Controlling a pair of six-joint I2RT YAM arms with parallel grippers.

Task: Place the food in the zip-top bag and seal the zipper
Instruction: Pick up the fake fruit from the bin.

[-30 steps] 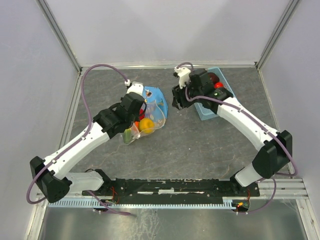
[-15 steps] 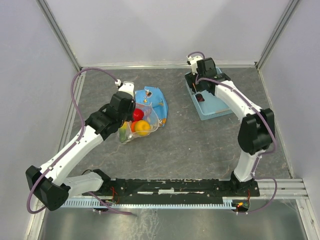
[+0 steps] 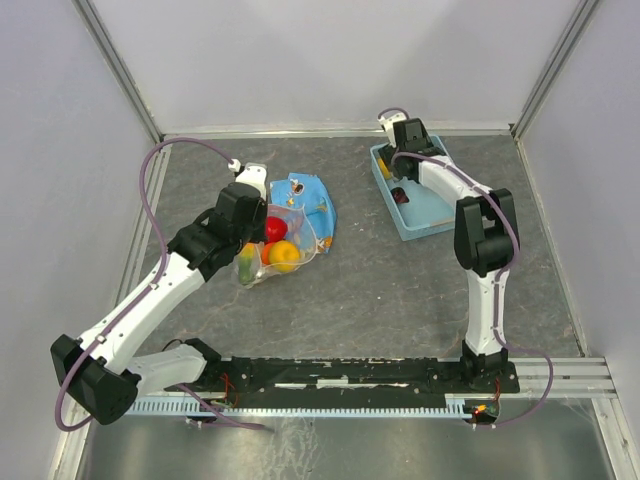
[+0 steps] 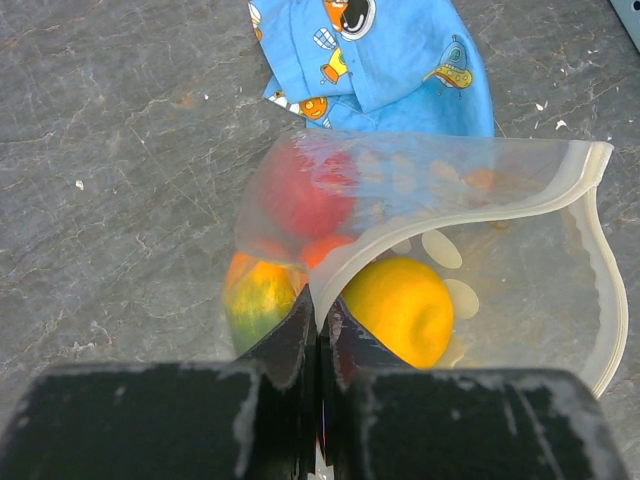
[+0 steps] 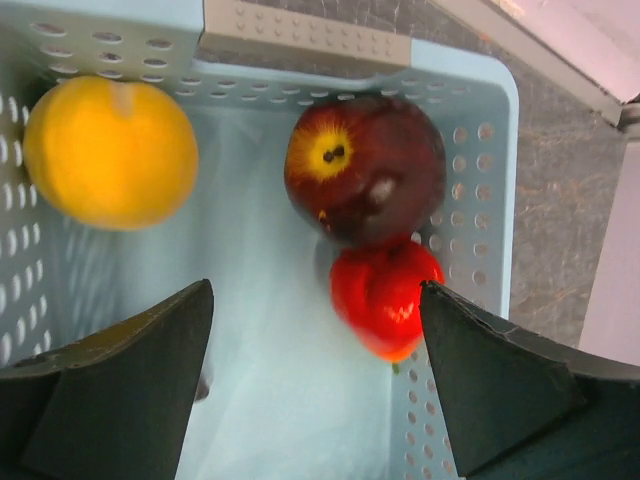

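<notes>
Fruit (image 5: pixel 365 180) remains in the basket (image 5: pixel 300 60); the right gripper (image 5: pixel 315 300) has swung back over it, jaws spread for another pick, while the left gripper (image 4: pixel 320 325) pinches the bag (image 4: pixel 520 260) open.

No legible text anywhere.

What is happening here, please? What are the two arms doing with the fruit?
The left tool is shut on the rim of the zip-top bag and holds its mouth open. A yellow fruit, a red fruit and a green-orange fruit lie inside. The right tool hangs open over the light blue basket, where four more lie: a yellow-orange fruit, a dark maroon fruit, a small red fruit and a dark red item. The zipper is not yet closed.
</notes>
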